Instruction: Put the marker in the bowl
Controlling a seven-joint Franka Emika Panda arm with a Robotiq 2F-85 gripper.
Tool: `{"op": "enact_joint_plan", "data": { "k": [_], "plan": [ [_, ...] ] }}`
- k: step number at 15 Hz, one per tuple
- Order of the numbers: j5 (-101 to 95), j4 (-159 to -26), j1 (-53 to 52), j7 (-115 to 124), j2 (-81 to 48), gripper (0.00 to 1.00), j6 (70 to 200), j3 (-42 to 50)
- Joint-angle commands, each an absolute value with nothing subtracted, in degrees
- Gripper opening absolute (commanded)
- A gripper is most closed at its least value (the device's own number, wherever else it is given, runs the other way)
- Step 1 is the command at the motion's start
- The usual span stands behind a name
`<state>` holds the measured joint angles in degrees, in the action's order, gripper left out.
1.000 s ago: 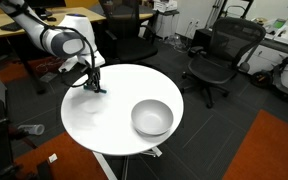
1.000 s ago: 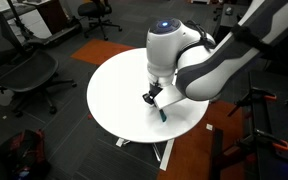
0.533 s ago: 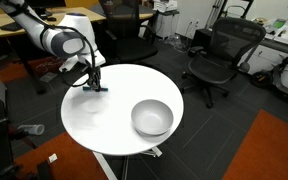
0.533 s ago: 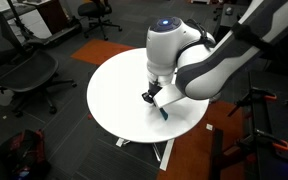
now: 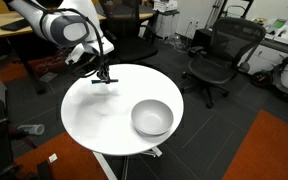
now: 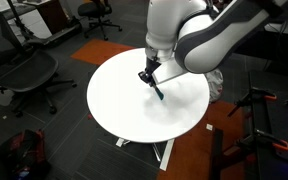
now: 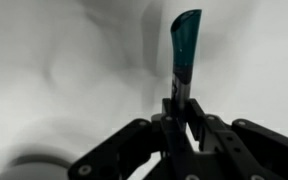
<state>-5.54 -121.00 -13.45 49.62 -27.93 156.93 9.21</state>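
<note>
My gripper (image 5: 103, 75) is shut on the marker (image 7: 183, 55), a thin dark stick with a teal-blue end, and holds it in the air above the round white table (image 5: 94, 120). The gripper also shows in an exterior view (image 6: 148, 78), with the marker (image 6: 157, 90) slanting down from the fingers. In the wrist view the fingers (image 7: 181, 118) clamp the marker's middle and the blue end points away. The white-grey bowl (image 5: 152, 117) stands upright and empty on the table, well apart from the gripper. The bowl's rim shows at the lower left of the wrist view (image 7: 24, 165).
Black office chairs stand around the table (image 5: 220, 55), (image 6: 24, 70). A desk (image 5: 4, 30) stands behind the arm. The floor is dark carpet with orange patches (image 5: 274, 150).
My gripper has risen from the table surface with the marker in its fingers and moved a little along the table's edge. The bowl has not moved.
</note>
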Motion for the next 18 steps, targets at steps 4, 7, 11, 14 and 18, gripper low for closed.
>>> {"op": "enact_joint_plan", "data": {
  "k": [4, 7, 11, 14, 18],
  "plan": [
    [-7.49, -119.58, -10.53, 42.44, -21.58, 0.05, 151.68, 11.86],
    [-7.88, -117.37, -7.92, 38.35, -20.81, 0.05, 150.04, 12.72],
    [-6.48, -113.3, -3.24, 30.97, -21.56, 0.05, 148.37, 12.68],
    [-5.2, -110.31, -0.31, 26.75, -22.78, 0.05, 146.41, 12.77],
    [-5.54, -106.51, 2.32, 24.82, -24.8, 0.05, 141.62, 13.24]
  ]
}}
